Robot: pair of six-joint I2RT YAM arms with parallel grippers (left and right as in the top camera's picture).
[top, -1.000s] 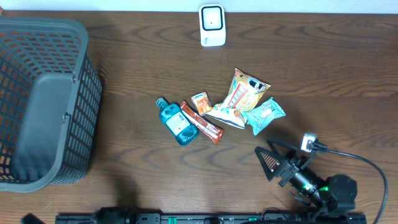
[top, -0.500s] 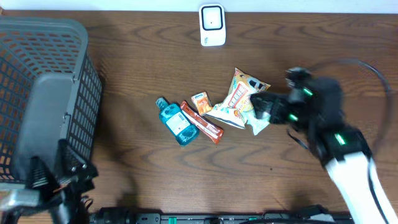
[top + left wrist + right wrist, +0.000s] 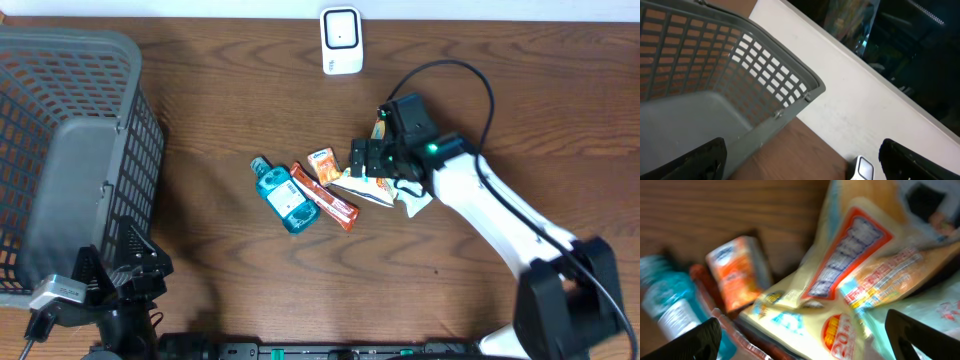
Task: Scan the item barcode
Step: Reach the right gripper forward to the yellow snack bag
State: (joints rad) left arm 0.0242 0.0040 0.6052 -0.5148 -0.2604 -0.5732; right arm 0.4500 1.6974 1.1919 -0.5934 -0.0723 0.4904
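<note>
Stretches the right arm across the table from the near right corner and hangs the right gripper just above the snack bag, fingers spread wide, gripping nothing. Shows in the right wrist view the right gripper as one dark fingertip in each lower corner, with the yellow and orange snack bag filling the space between, blurred. Finds the snack bag lying flat near the middle of the table, its right side touching a teal pouch mostly hidden under the arm. Lines up to the left of the bag a small orange packet, an orange bar and a blue bottle, all close together. Puts the white scanner at the far edge, well apart from the bag. Holds the left gripper high at the near left, beside the grey basket, fingers wide apart and empty. Looks from the left wrist past the left gripper at the basket wall and the scanner
</note>
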